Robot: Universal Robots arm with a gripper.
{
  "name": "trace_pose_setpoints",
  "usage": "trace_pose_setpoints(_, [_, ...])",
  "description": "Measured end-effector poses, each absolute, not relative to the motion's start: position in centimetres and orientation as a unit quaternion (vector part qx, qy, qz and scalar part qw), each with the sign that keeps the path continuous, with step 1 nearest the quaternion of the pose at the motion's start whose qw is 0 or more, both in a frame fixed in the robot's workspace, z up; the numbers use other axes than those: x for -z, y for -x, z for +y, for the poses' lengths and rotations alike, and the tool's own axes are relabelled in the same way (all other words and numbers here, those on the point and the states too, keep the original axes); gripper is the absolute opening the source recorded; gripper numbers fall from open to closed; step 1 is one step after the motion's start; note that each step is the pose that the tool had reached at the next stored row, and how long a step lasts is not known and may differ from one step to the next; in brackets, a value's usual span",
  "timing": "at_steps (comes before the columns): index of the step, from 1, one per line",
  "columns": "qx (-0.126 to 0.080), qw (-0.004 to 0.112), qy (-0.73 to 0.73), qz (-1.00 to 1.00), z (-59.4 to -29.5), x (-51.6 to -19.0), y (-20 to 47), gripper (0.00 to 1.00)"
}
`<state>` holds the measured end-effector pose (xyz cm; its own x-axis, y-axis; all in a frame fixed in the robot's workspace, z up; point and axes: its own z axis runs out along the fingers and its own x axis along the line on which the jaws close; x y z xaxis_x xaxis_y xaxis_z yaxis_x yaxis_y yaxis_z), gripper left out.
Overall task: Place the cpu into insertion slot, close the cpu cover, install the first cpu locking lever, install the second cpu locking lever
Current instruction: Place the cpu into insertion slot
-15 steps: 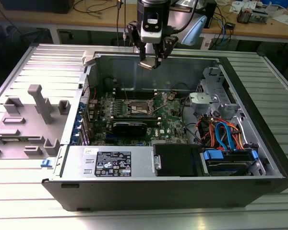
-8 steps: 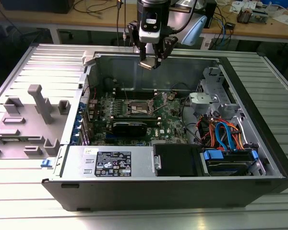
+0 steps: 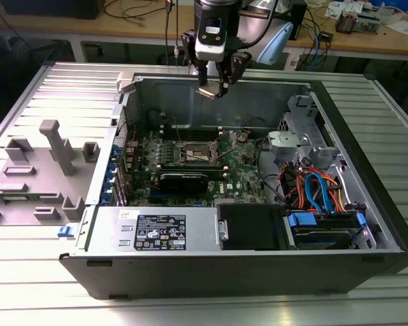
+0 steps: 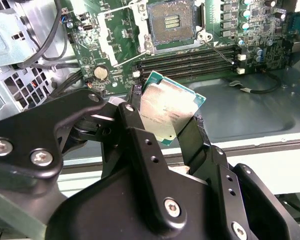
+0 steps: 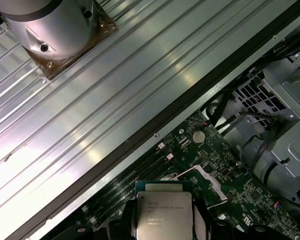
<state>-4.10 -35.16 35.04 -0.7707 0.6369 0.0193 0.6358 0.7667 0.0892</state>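
Note:
My gripper [image 3: 213,83] hangs above the far wall of the open computer case [image 3: 367,163], shut on the cpu [image 3: 210,91]. In the second wrist view the cpu [image 4: 171,107], a silver-topped square chip with a green edge, sits tilted between the black fingers [image 4: 135,125]. The first wrist view shows the cpu [image 5: 163,212] from its flat metal top. The insertion slot [image 4: 171,22] lies bare on the green motherboard, well apart from the chip; it is also in the exterior view [image 3: 197,153]. The cpu cover [image 4: 115,35] stands swung open beside the slot. A thin wire lever [image 4: 219,50] juts out by the memory slots.
A black card [image 3: 183,180] lies just in front of the socket. A silver power supply [image 3: 156,231] and a drive bay with orange and blue cables [image 3: 319,193] fill the case's near side. A grey fixture [image 3: 51,146] stands at the exterior view's left.

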Motion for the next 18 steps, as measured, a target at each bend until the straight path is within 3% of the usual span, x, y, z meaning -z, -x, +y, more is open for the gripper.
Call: trace_pose_setpoints(18, [-0.045, 0.007, -0.367, 0.929, -35.17, -35.02, 4.10, 0.54])
